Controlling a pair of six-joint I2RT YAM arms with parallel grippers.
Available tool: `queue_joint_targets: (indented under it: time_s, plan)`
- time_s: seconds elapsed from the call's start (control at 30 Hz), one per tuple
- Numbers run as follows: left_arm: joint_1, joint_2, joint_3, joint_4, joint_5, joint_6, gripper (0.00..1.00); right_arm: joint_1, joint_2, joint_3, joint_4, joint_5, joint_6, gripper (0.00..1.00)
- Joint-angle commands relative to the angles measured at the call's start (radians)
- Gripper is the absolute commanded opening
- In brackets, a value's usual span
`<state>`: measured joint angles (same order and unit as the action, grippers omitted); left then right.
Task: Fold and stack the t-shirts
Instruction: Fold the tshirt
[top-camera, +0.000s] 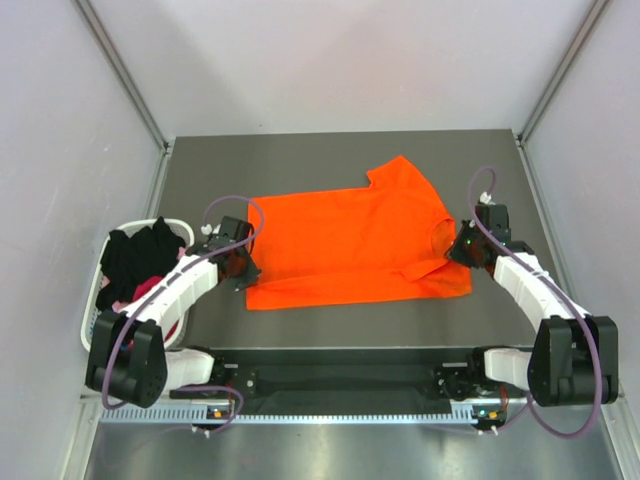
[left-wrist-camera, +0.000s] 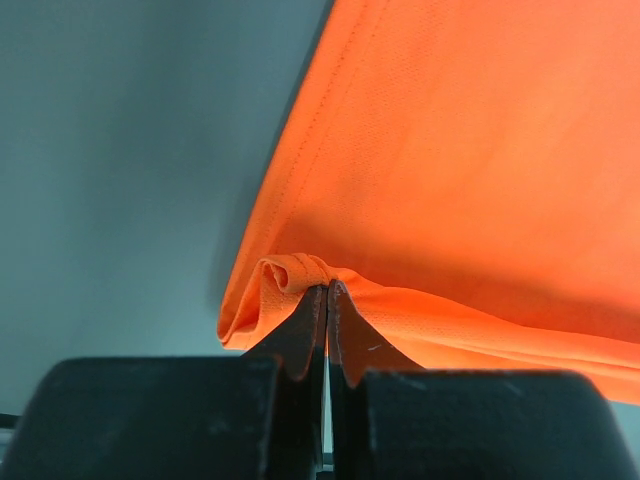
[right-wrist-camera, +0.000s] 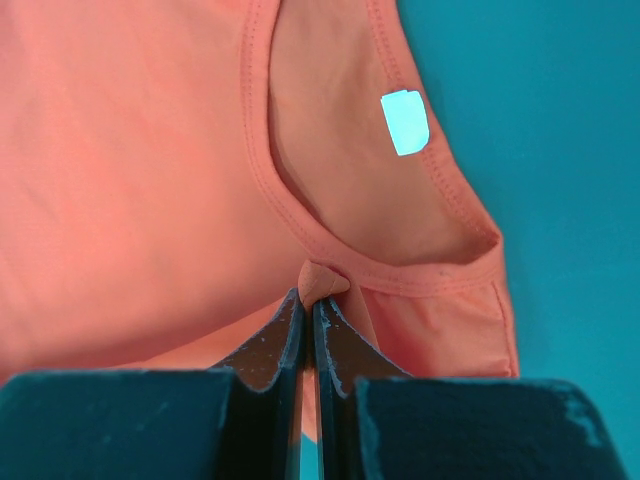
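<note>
Orange tee (top-camera: 350, 240) pinched at both ends, flat on the table (top-camera: 300, 160).
Nearest, beside the left arm, we noted a basket (top-camera: 181, 226) holding black shirts (top-camera: 135, 255) and some magenta cloth (top-camera: 150, 290). The left gripper (left-wrist-camera: 327, 290) had its jaws clamped on a bunched fold of the hem. The right gripper (right-wrist-camera: 308, 298) was clamped on cloth just below the collar, near the white label (right-wrist-camera: 405, 122). Farther off, one sleeve (top-camera: 400, 172) pointed toward the far edge.
</note>
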<state>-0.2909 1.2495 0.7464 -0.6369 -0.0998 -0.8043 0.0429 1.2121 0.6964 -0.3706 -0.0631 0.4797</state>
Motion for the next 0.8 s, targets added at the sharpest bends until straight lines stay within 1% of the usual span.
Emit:
queue_joint_targets:
  time_s: [0.0, 0.13, 0.27, 0.43, 0.6, 0.7, 0.77]
  plan:
    - [-0.002, 0.011, 0.03, 0.008, -0.054, 0.02, 0.0, 0.014, 0.021, 0.058, 0.068, -0.001, -0.044, 0.02]
    - [-0.002, 0.021, 0.036, 0.029, -0.049, 0.024, 0.0, 0.014, 0.047, 0.066, 0.065, 0.002, -0.05, 0.01]
    - [-0.001, 0.025, 0.041, 0.033, -0.075, 0.02, 0.0, 0.015, 0.056, 0.051, 0.079, 0.009, -0.052, 0.01]
    - [0.001, 0.07, 0.059, 0.026, -0.092, 0.022, 0.0, 0.015, 0.061, 0.057, 0.085, 0.023, -0.053, 0.01]
    - [0.001, 0.087, 0.087, 0.026, -0.129, 0.028, 0.18, 0.015, 0.098, 0.066, 0.101, -0.02, -0.056, 0.02]
    - [0.009, 0.094, 0.111, 0.017, -0.153, 0.034, 0.25, 0.017, 0.125, 0.083, 0.085, -0.011, -0.059, 0.02]
    - [0.01, 0.1, 0.134, 0.005, -0.178, 0.039, 0.28, 0.017, 0.133, 0.084, 0.088, -0.014, -0.056, 0.02]
